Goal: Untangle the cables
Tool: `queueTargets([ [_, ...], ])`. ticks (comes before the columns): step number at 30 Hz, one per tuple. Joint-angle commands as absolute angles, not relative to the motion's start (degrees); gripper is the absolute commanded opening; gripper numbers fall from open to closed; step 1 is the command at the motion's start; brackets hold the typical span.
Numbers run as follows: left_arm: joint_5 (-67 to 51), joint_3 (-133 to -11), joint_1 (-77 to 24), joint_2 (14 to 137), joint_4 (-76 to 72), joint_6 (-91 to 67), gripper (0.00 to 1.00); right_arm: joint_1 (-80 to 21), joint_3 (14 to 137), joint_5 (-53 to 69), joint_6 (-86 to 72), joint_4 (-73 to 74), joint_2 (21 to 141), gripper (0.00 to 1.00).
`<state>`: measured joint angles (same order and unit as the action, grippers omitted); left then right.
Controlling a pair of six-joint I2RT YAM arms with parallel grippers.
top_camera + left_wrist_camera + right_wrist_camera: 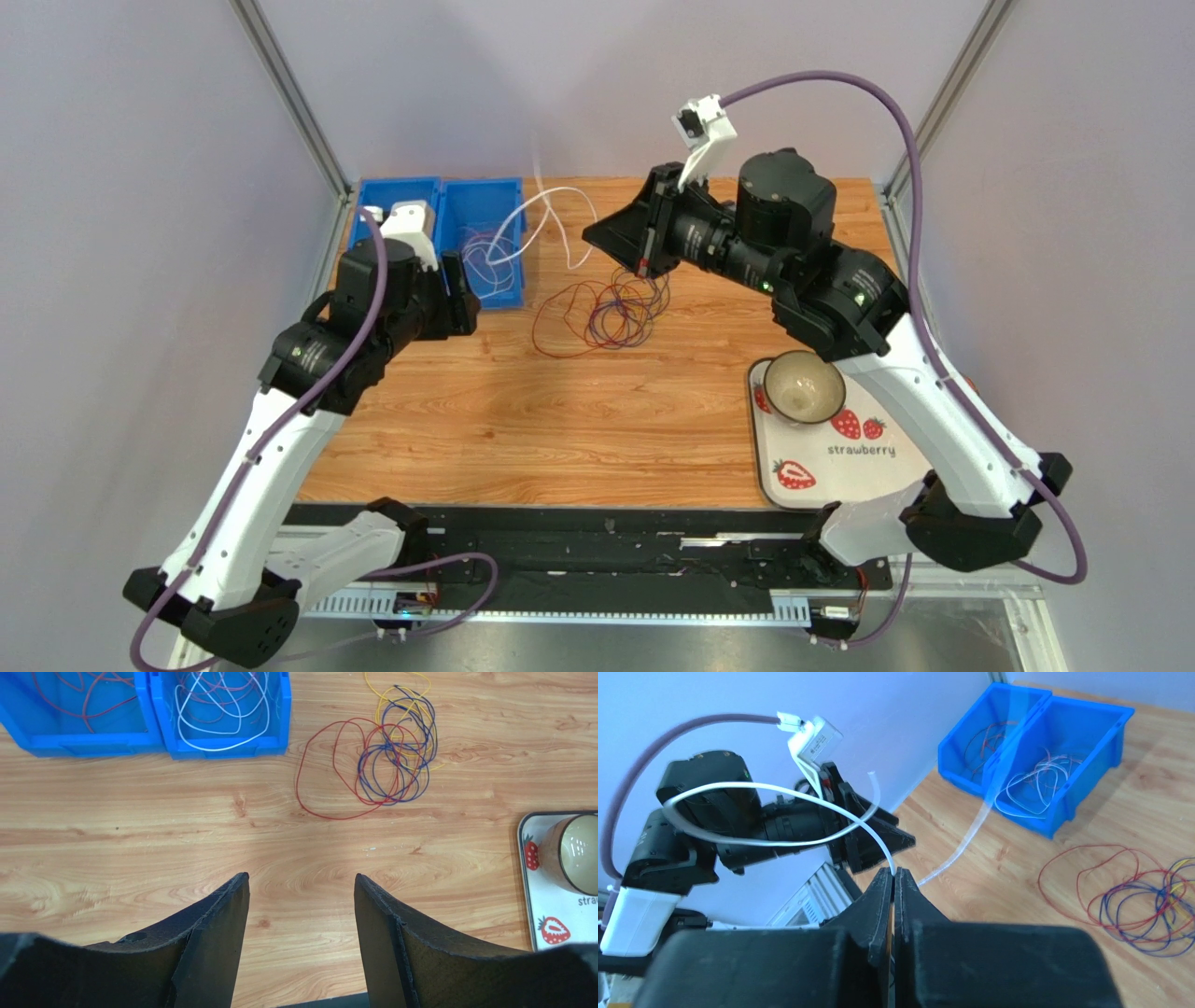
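Observation:
A loose tangle of thin red, blue, purple and yellow cables [610,311] lies on the wooden table, and it also shows in the left wrist view [393,756] and the right wrist view [1144,903]. My right gripper [893,873] is shut on a white cable [887,857], held up in the air above the table. In the top view that white cable [516,221] arcs from the right gripper [589,235] toward the blue bins. My left gripper [302,876] hangs open over bare wood with nothing between its fingers, just in front of the bins [470,297].
Two joined blue bins [400,196] stand at the back left. One holds white and reddish cable loops [224,714], the other red loops [84,700]. A strawberry-print tray [842,469] with a cup [804,387] sits at the right front. Frame posts flank the table.

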<state>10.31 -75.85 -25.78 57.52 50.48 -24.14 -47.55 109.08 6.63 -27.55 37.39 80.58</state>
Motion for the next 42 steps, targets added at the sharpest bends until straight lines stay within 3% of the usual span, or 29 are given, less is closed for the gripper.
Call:
queueTargets([
  [1, 11.16, -75.15, -26.02, 55.2, 53.52, -24.43, 0.65, -47.64, 98.64, 7.65, -31.11, 34.37, 77.88, 0.0],
  [5, 11.42, -74.18, -26.02, 53.53, 55.54, -24.35, 0.64, -47.64, 82.59, 5.19, -35.32, 33.67, 77.26, 0.0],
  [12, 6.95, -68.74, -26.1, 52.38, 53.88, -25.4, 0.61, -47.81, 69.54, 9.23, -38.14, 29.36, 82.17, 0.0],
  [28, 4.65, -58.27, -38.93, 58.09, 35.96, -27.43, 0.6, -48.25, 67.24, 6.42, -34.81, 31.37, 83.24, 0.0],
  [42, 1.68, -59.24, -39.99, 66.27, 27.26, -20.48, 0.59, -48.6, 68.2, 6.68, -33.05, 33.4, 80.51, 0.0],
])
